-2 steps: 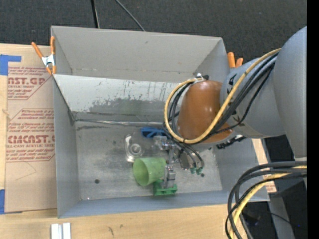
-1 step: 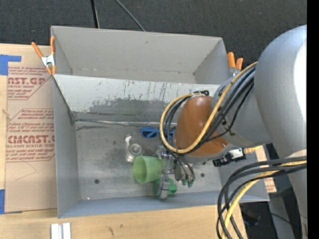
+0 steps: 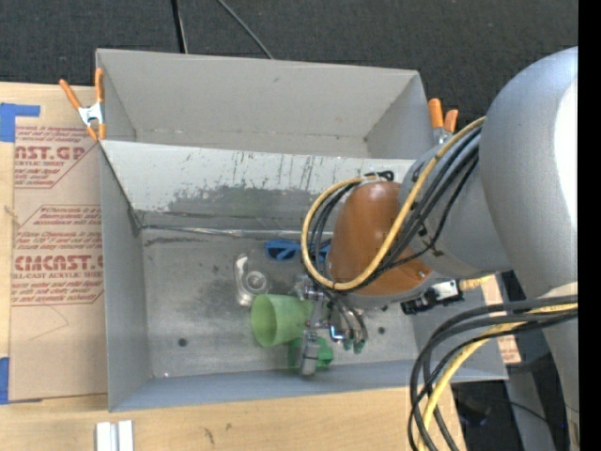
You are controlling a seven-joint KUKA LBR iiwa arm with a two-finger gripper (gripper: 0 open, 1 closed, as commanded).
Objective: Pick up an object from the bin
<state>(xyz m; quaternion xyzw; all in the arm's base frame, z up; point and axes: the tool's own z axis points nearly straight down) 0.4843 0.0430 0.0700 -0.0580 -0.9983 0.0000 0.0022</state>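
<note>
My gripper (image 3: pixel 331 330) is low over the bin floor near the front wall, right of the middle. A light green cup (image 3: pixel 274 319) lies on its side just left of it, mouth facing left, and touches or nearly touches the gripper. A small darker green piece (image 3: pixel 315 354) lies right under the gripper by the front wall. A small silver-white metal part (image 3: pixel 250 279) rests just behind the cup. A blue piece (image 3: pixel 281 249) lies further back, partly hidden by the arm's cables.
The arm with its orange cover and looped cables comes in from the right and hides the right part of the bin floor. The bin's front wall is close beside the gripper.
</note>
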